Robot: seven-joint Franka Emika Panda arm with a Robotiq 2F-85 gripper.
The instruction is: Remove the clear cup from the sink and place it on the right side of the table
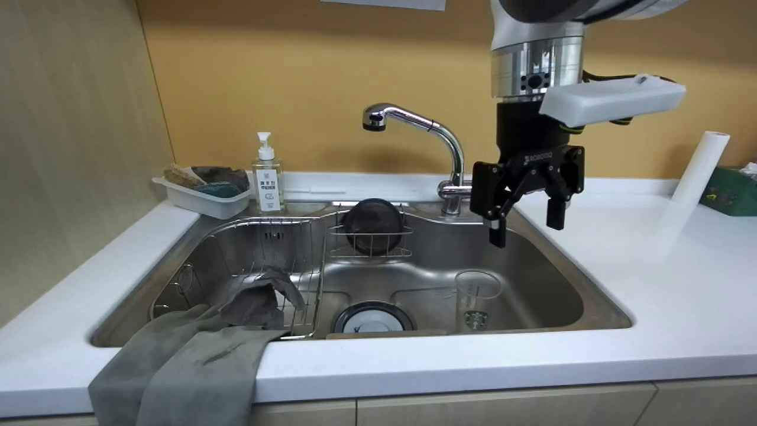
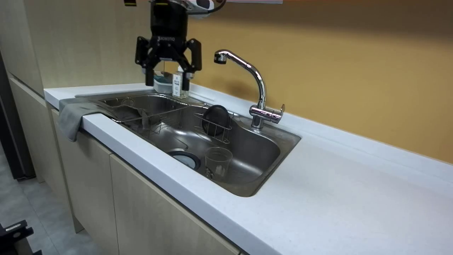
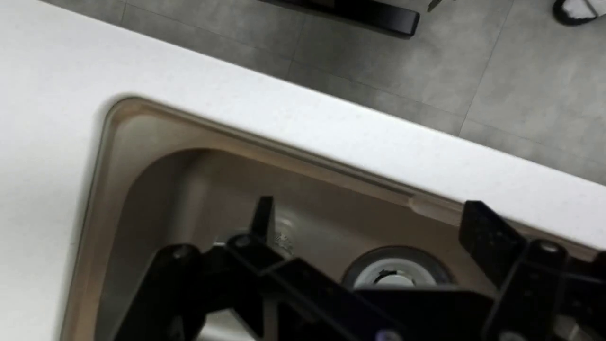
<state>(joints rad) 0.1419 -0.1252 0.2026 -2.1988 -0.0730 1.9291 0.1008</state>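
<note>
Half-seen around the claw (image 1: pixel 527 229)
In the wrist view it hides much of the clear cup (image 3: pixel 285 241); below it, in an exterior view, the front rim of the sink (image 1: pixel 600 318) hides the cup's base. In both exterior views the arm (image 1: pixel 537 56) above it is cut off by the top edge. In an exterior view it partly covers the pump bottle (image 2: pixel 176 85) behind.

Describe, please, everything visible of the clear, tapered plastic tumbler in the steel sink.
The clear, tapered tumbler looks like plastic, wider at its round open rim, with a round greenish mark low on its side. It stands upright in the rectangular stainless-steel sink, apart from the round drain. No lid shows; its base is indistinct. Only the sink floor seems to touch it.
</note>
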